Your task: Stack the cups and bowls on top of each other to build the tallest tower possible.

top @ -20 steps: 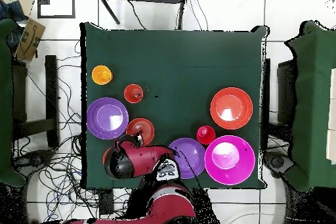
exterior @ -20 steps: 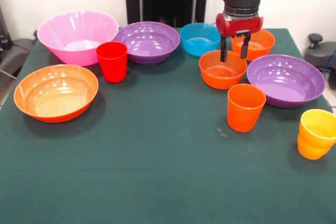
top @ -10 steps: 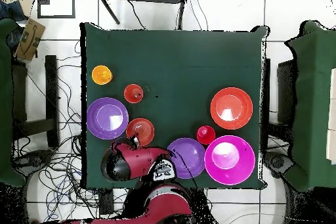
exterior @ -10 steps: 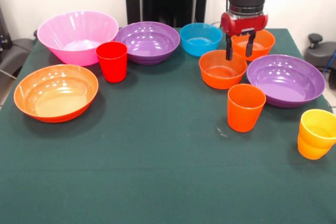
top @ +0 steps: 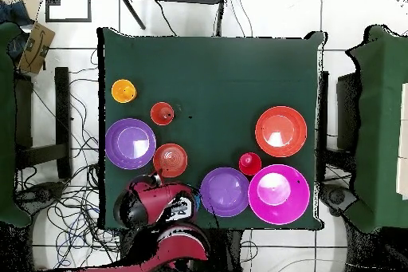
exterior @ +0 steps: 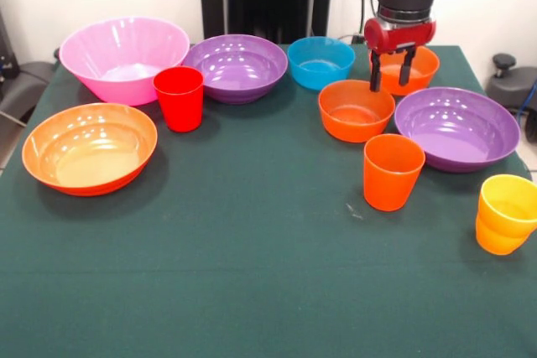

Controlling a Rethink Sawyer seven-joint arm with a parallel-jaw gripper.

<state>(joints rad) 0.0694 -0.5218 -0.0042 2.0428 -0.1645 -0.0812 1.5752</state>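
My gripper (exterior: 391, 81) hangs open and empty over the near rim of a small orange bowl (exterior: 422, 67) at the far right. Another small orange bowl (exterior: 356, 111) sits just in front of it, with a blue bowl (exterior: 319, 61) to its left. The orange cup (exterior: 393, 172), the yellow-orange cup (exterior: 506, 215) and the red cup (exterior: 179, 98) each stand alone on the table. Wide purple bowls (exterior: 239, 66) (exterior: 457, 127), a large pink bowl (exterior: 124, 57) and a large orange bowl (exterior: 89, 147) also stand singly. No tower shows. In the overhead view the arm (top: 151, 205) hides the gripper.
The green table (exterior: 252, 274) has open cloth across its near half. Chairs and cables lie around the table (top: 239, 69) in the overhead view. The yellow-orange cup stands close to the right edge.
The gripper has moved right and farther back, from above the nearer small orange bowl to the farther one. It stays open. Nothing else moved.
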